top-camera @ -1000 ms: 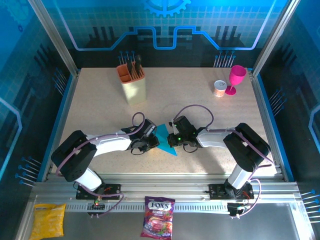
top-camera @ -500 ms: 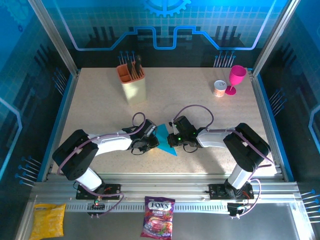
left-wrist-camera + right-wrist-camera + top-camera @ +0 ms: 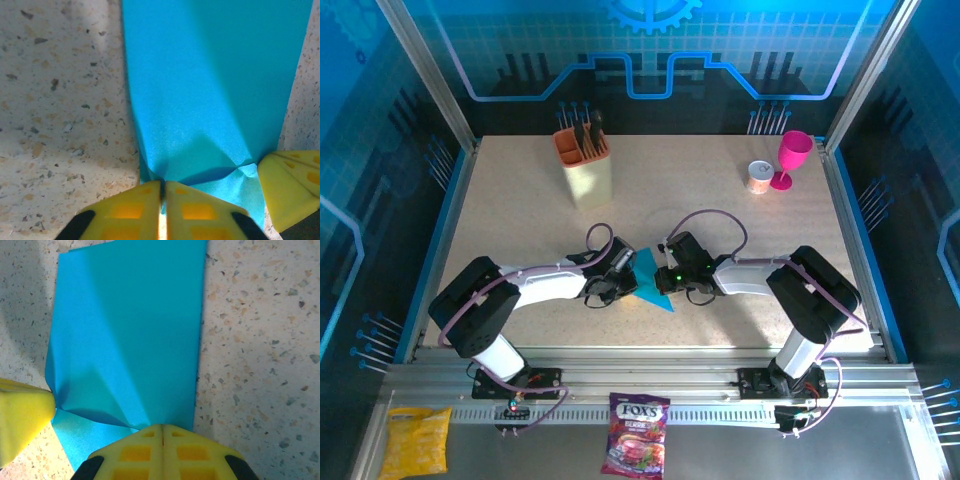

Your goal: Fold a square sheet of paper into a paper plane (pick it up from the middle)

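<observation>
In the middle of the speckled table (image 3: 520,220), a little toward the near edge, lies the blue paper sheet (image 3: 648,272), just between the two arms that meet there. The left gripper (image 3: 161,186) is closed: its two yellow fingers are pressed together on one edge of the sheet, and the paper is wrinkled at the place where they pinch it. The right gripper (image 3: 162,429) is closed in the same way on the opposite edge, so both hold the same sheet. In each wrist view, one yellow finger of the other gripper appears at the side, touching the paper near its corner. The sheet is not flat; a soft crease runs across it between the two pinched places. At the far side of the table stand a beige utensil holder (image 3: 587,178), a pink goblet (image 3: 793,157) and a small can (image 3: 759,177) just beside the goblet, all well apart from the paper
</observation>
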Robot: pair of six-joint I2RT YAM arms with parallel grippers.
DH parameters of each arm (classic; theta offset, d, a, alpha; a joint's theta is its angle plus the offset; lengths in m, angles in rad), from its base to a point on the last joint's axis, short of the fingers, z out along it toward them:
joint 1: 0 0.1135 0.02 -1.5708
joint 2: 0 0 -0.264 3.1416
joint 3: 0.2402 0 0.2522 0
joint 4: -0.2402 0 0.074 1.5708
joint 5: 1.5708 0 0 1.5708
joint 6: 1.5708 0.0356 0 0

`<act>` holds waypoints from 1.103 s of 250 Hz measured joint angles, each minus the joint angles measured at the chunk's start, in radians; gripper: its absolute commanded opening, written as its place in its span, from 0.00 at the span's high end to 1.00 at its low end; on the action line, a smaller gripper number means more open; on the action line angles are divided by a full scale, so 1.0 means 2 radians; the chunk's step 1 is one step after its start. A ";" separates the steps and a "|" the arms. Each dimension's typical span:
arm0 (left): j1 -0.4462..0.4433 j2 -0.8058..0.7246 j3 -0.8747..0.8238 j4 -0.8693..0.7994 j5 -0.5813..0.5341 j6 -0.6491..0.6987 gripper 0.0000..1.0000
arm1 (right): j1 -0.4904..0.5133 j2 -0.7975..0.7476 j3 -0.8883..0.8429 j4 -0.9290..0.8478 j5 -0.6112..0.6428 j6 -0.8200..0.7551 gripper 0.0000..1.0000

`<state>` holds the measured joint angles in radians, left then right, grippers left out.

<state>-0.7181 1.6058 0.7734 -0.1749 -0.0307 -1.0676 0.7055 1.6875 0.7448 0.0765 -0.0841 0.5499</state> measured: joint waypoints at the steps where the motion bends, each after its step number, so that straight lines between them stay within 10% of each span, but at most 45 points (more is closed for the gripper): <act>1: 0.000 0.000 0.000 0.000 0.000 0.001 0.95 | 0.000 0.000 0.000 0.000 0.000 0.000 1.00; 227: 0.000 -0.042 -0.023 0.027 0.001 0.000 1.00 | -0.002 0.001 0.009 -0.017 -0.006 0.000 1.00; 276: -0.001 -0.050 -0.027 0.027 0.003 0.000 1.00 | -0.008 -0.015 0.020 -0.056 -0.016 -0.003 0.78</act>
<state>-0.7193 1.5059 0.7204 -0.1215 -0.0254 -1.0676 0.6903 1.6573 0.7856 -0.0349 -0.1165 0.5438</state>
